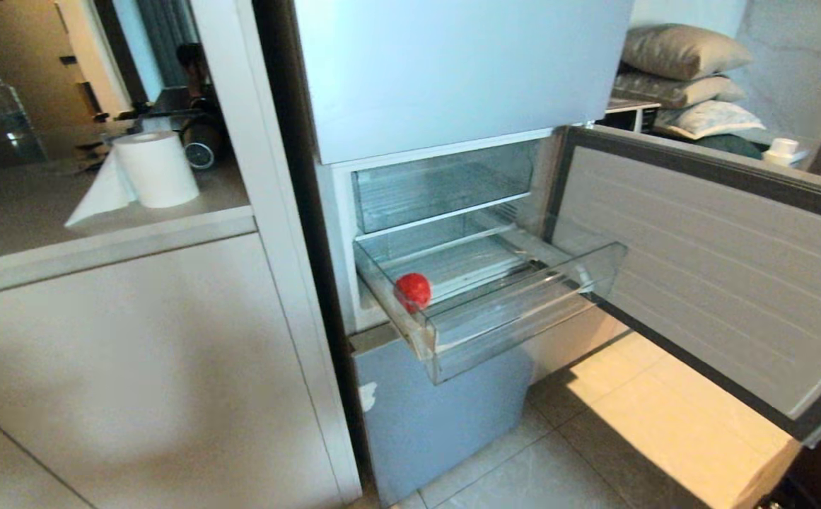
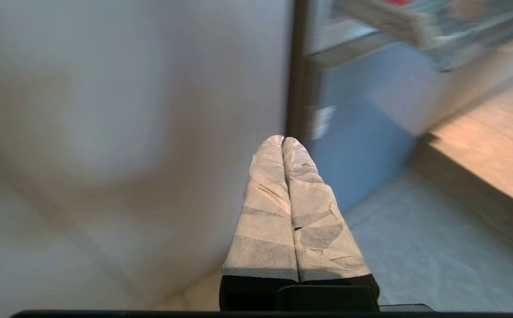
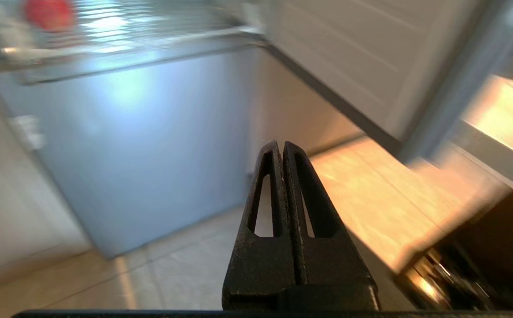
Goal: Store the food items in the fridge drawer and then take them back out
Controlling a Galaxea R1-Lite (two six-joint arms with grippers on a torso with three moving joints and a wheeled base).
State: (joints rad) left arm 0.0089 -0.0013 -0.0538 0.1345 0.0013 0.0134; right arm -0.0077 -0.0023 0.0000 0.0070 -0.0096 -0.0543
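Sitting in the fridge drawer (image 1: 523,311), the red fruit (image 1: 412,290) rests on the ribbed base at the left end, just behind the thick front lip. Drawer pulled well out from the pale blue-grey fridge (image 1: 452,71); a second clear drawer (image 1: 438,184) above it stays pushed in. Fridge door (image 1: 721,268) swung wide open to the right. Flat pale-blue bottom door (image 1: 438,417) closed below the drawer.

Neither arm shows in the head view. Left gripper (image 2: 283,140): taped fingers (image 2: 265,212) pressed together, nothing between them, hanging low near the floor, in front of the white cabinet panel (image 1: 134,367) left of the fridge. Right gripper (image 3: 280,145): black fingers (image 3: 309,194) closed flush, holding nothing, low before the bottom door, with the drawer and fruit up and to the far left of it.

Left of the fridge, a counter (image 1: 28,205) carries a paper towel roll (image 1: 155,170) and a water bottle (image 1: 10,113). Pillows (image 1: 686,53) stacked far right. Floor tiles (image 1: 559,466) pale, warm light patch on the right.
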